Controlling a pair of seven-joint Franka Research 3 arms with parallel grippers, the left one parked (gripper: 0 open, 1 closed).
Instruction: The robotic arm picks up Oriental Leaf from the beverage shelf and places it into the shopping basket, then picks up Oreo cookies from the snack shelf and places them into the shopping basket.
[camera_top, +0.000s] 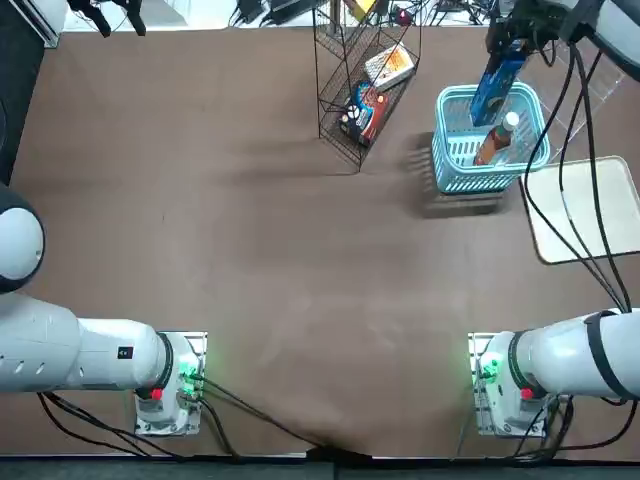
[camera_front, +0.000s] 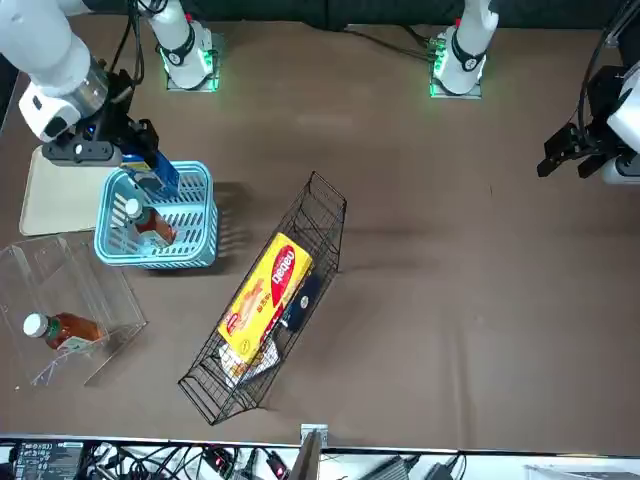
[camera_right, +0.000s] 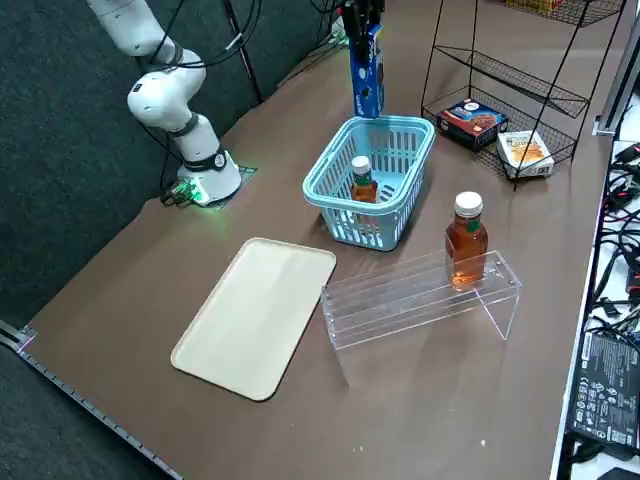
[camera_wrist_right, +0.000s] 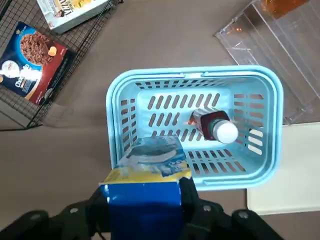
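Note:
My right gripper (camera_top: 508, 50) is shut on a blue Oreo box (camera_top: 496, 85), holding it upright just above the light blue shopping basket (camera_top: 452, 150). The same box (camera_right: 366, 70) hangs over the basket's far rim (camera_right: 385, 125), and fills the near part of the wrist view (camera_wrist_right: 145, 182). An Oriental Leaf bottle (camera_wrist_right: 212, 125) with amber tea and a white cap stands inside the basket (camera_wrist_right: 267, 120). A second such bottle (camera_right: 465, 240) stands on the clear beverage shelf (camera_right: 420, 300).
The black wire snack shelf (camera_top: 335, 110) holds a red-and-blue snack box (camera_top: 365, 110) and a yellow-orange box (camera_front: 265, 295). A cream tray (camera_right: 255, 315) lies beside the basket. Cables trail from the arm.

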